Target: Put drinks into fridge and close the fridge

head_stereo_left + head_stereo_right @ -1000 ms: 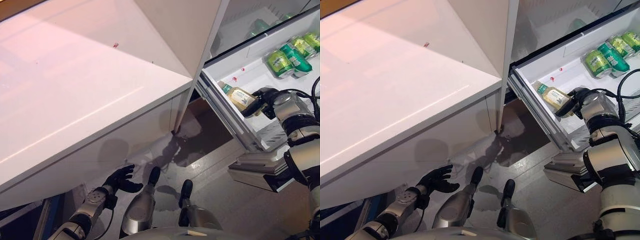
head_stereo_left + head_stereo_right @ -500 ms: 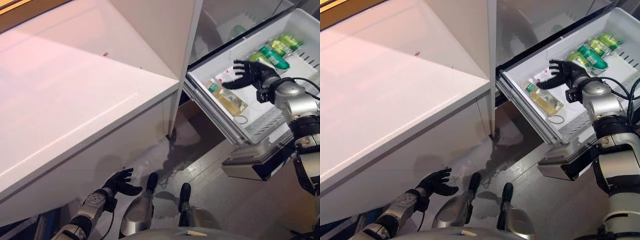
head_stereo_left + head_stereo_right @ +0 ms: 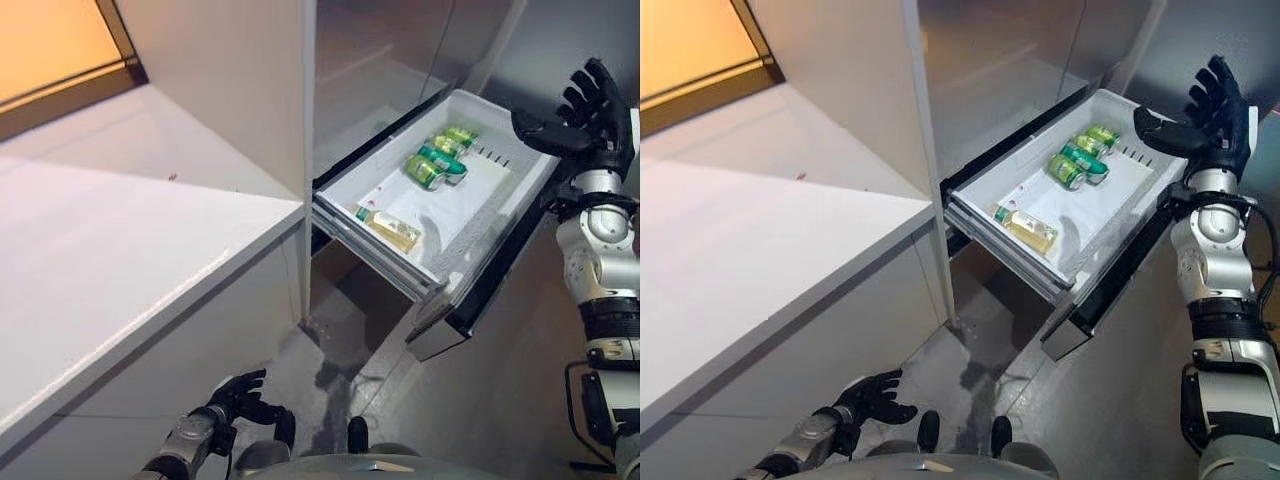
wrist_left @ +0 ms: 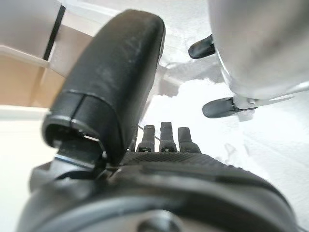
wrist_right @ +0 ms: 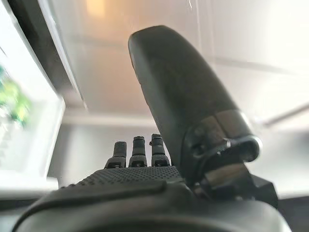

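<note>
The white fridge drawer stands pulled out. A clear bottle of yellowish drink with a green cap lies in its near part. Green cans lie together at its far end. My right hand is open and empty, raised beyond the drawer's far right corner; it also shows in the right eye view and the right wrist view. My left hand is open and empty, low near the floor under the white counter; it also shows in the left wrist view.
The white counter fills the left side, its edge close to the drawer's left corner. The grey fridge front rises behind the drawer. An orange panel stands at the far left. Grey floor lies in front of the drawer.
My right hand has lifted away from the bottle and out of the drawer, up past its far right corner. The camera has moved, so the whole picture has shifted. The bottle stays lying in the drawer.
</note>
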Robot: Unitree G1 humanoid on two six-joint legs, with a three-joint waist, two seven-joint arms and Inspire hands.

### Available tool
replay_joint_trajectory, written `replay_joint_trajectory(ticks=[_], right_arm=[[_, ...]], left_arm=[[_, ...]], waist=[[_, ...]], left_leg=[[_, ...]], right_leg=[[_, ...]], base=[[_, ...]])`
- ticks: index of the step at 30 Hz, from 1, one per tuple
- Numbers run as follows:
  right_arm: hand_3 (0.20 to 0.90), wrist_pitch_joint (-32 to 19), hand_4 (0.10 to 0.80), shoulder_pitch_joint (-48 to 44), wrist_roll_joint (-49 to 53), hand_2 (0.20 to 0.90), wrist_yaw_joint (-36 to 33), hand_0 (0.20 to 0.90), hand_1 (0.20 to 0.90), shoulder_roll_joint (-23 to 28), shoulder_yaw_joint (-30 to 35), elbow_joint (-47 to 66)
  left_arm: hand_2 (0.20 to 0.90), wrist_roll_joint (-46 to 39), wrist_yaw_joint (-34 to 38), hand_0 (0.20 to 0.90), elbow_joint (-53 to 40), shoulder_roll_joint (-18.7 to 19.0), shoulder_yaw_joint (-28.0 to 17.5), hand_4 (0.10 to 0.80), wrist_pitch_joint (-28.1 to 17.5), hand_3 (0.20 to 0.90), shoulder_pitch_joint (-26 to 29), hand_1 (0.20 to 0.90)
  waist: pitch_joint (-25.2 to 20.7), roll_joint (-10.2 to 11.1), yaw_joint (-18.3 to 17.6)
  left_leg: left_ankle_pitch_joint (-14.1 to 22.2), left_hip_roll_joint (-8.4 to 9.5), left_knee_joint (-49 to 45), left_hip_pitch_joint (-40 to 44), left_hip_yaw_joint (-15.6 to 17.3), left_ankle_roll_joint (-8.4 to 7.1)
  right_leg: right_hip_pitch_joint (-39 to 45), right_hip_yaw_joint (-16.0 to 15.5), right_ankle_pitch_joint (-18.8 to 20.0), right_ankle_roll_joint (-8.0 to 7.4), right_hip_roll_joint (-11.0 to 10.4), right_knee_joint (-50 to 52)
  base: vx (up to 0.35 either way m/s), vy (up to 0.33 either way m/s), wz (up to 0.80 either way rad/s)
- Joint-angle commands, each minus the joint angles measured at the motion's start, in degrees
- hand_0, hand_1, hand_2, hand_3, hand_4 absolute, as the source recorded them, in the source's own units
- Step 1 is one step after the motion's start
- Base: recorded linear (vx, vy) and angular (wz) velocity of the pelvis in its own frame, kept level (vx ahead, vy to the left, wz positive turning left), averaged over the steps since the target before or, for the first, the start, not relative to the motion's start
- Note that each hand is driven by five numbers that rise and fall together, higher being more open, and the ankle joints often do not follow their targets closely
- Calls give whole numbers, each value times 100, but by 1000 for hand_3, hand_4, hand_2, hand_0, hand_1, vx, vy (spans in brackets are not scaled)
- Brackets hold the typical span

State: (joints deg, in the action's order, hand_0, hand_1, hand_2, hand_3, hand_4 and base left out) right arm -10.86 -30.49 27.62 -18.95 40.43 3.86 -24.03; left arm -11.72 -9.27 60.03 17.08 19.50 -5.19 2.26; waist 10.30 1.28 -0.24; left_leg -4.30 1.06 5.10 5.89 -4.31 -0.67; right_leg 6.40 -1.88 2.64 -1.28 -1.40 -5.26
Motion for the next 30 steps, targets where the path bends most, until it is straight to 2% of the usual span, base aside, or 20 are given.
replay_joint_trajectory(ticks=[1, 6, 11, 15, 21, 25, 28, 29, 30], right_arm=[[900, -897, 800, 18, -595, 900, -659, 900, 900, 21, 257, 262], [900, -1150, 800, 350, -196, 900, -877, 900, 900, -230, 449, 95], [900, -1556, 800, -396, 418, 900, -1240, 900, 900, -293, 472, -433], [900, -1556, 800, -702, 726, 900, -1289, 900, 900, -350, 377, -642], [900, -1611, 800, -989, 1297, 900, -1196, 900, 900, -400, 251, -1071], [900, -1461, 800, -1212, 1517, 900, -934, 900, 900, -471, 142, -1224], [900, -1240, 800, -1287, 1830, 900, -329, 900, 900, -527, 41, -1164], [900, -1169, 800, -1287, 1921, 900, -59, 900, 900, -566, 6, -1109], [900, -998, 800, -1287, 2264, 900, 662, 900, 900, -634, -63, -973]], left_arm=[[900, 307, -43, 900, 378, 47, 307, 800, -168, 900, -94, 900], [900, 265, 79, 900, 231, 11, 384, 800, -199, 900, -160, 900], [900, -198, 489, 900, -11, 49, 437, 800, -143, 900, 534, 900], [900, -342, 664, 900, -46, 25, 316, 800, -145, 900, 682, 900], [900, -645, 878, 900, -112, -23, 204, 800, -262, 900, 775, 900], [900, -721, 893, 900, -161, -59, 187, 800, -306, 900, 850, 900], [900, -773, 873, 900, -202, -59, 194, 800, -322, 900, 890, 900], [900, -778, 854, 900, -209, -63, 191, 800, -337, 900, 899, 900], [900, -770, 841, 900, -236, -73, 211, 800, -361, 900, 903, 900]], waist=[[-435, 156, 166], [47, 163, 257], [928, 126, 384], [1205, 60, 392], [1363, -51, 402], [1376, -106, 424], [1381, -136, 426], [1379, -142, 424], [1372, -146, 422]], left_leg=[[952, 352, -951, -69, 131, 353], [1394, 497, -1936, -420, -1, 485], [1612, 656, -2979, -1715, -140, 636], [1639, 694, -3398, -2298, -115, 678], [1590, 750, -3796, -2972, -58, 679], [1530, 773, -3854, -3145, -57, 644], [1463, 772, -3814, -3178, -61, 611], [1439, 776, -3786, -3173, -69, 600], [1394, 765, -3707, -3140, -81, 580]], right_leg=[[-182, 309, -275, -58, -169, 801], [-354, 255, -555, -3, -258, 1463], [-1497, 202, -700, 68, -237, 2394], [-2092, 209, -769, 156, -168, 2862], [-2848, 226, -823, 230, -81, 3398], [-3063, 227, -827, 252, -62, 3535], [-3134, 223, -812, 252, -67, 3571], [-3140, 224, -809, 253, -68, 3567], [-3128, 232, -796, 243, -73, 3531]], base=[[116, 22, -9], [-2, -8, 3], [-389, -54, 17], [-227, 20, 8], [-118, 63, -11], [-35, 45, -5], [-5, 30, -4], [16, 29, -6], [18, 19, -6]])
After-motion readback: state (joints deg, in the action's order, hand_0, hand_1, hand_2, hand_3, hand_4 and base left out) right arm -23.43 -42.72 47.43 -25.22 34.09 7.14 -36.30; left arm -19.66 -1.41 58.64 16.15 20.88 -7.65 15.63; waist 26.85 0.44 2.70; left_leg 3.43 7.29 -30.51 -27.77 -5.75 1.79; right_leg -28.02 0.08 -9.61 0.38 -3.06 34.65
